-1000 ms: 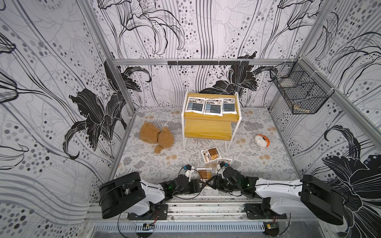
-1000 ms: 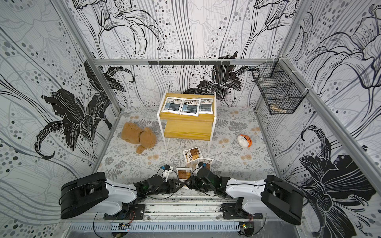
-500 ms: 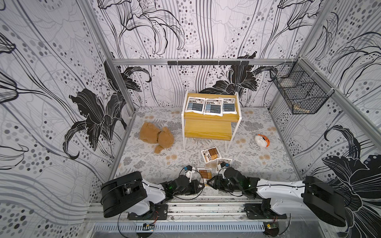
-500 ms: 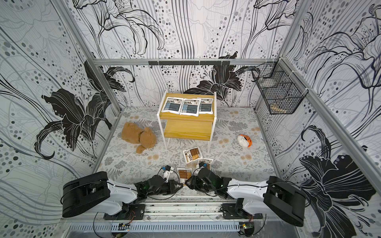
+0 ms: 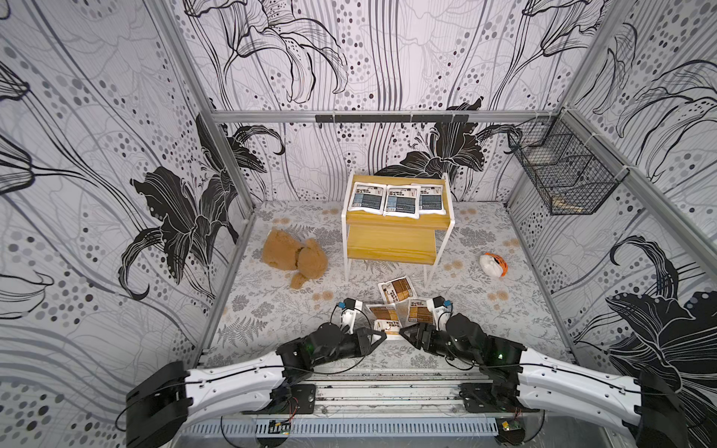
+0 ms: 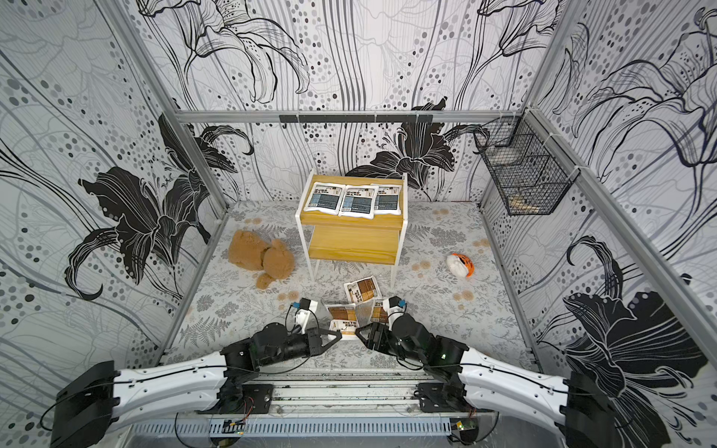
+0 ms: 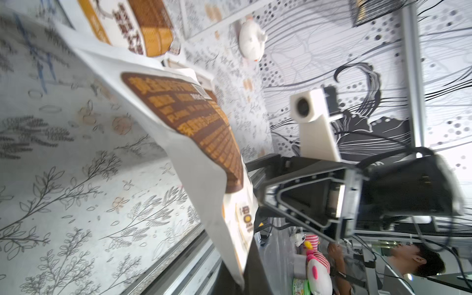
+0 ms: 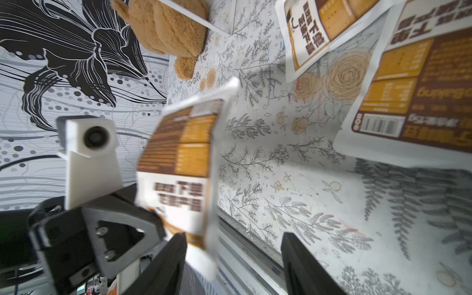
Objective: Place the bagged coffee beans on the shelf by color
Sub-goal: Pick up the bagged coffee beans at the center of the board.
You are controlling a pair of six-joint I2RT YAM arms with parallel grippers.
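Grey floral matting (image 5: pixel 271 310) covers the booth floor, under walls of black-lily wallpaper. At the back stands the 2-tier yellow shelf (image 5: pixel 392 254). 3 blue-grey coffee pouches (image 5: pixel 395 199) lie side by side on its top board and fill it, so the bare lower board is presumably meant for the brown ones.

All 3 brown-orange pouches are down near the arms. The left gripper (image 5: pixel 382 336) is clamped on the near edge of the nearest brown pouch (image 5: pixel 384 320). Both wrist views show this pouch tilted up off the matting. An edge pinch suits a flat bag that offers no other hold.

The right gripper (image 5: pixel 403 333) faces it just beside, jaws spread and holding nothing, probably ready to steady the bag or take it over. A second brown pouch (image 5: pixel 419 310) lies flat by the right wrist, and a third brown pouch (image 5: pixel 396 289) lies just before the shelf legs.

The teddy bear (image 5: pixel 295 256) and the white-and-orange toy (image 5: pixel 492 264) lie well apart, out of the way.
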